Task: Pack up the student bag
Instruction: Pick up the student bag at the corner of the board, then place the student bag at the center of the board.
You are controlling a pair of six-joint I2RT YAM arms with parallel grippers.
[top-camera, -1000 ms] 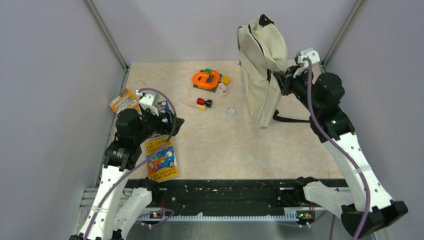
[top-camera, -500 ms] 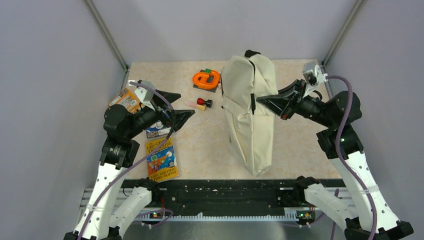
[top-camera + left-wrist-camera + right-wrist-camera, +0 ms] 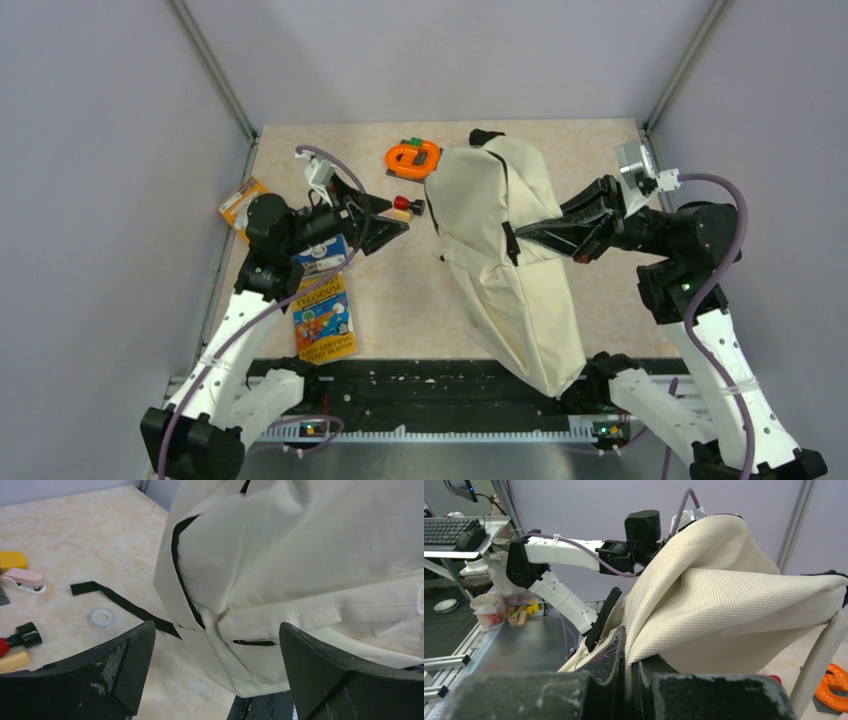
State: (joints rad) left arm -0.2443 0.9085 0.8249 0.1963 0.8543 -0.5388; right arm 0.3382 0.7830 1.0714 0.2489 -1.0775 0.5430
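Overhead view of a beige table (image 3: 400,300) with 2 robot arms. The student bag (image 3: 505,260), a large cream backpack, hangs tilted across the table's middle, its top at 12 o'clock and its bottom over the near edge at 5 o'clock. 1 second ago it stood upright in the far corner at 1 o'clock. It has since swung toward the centre and risen higher. The right gripper (image 3: 530,232) comes in from 3 o'clock, its fingers clamped narrow on a fold of the bag's fabric. The left gripper (image 3: 395,215), spread wide and holding nothing, has reached from 9 o'clock toward the bag. An orange tape dispenser (image 3: 413,158) sits just beside the bag's top at 11 o'clock. A picture book (image 3: 323,318) lies at 8 o'clock.
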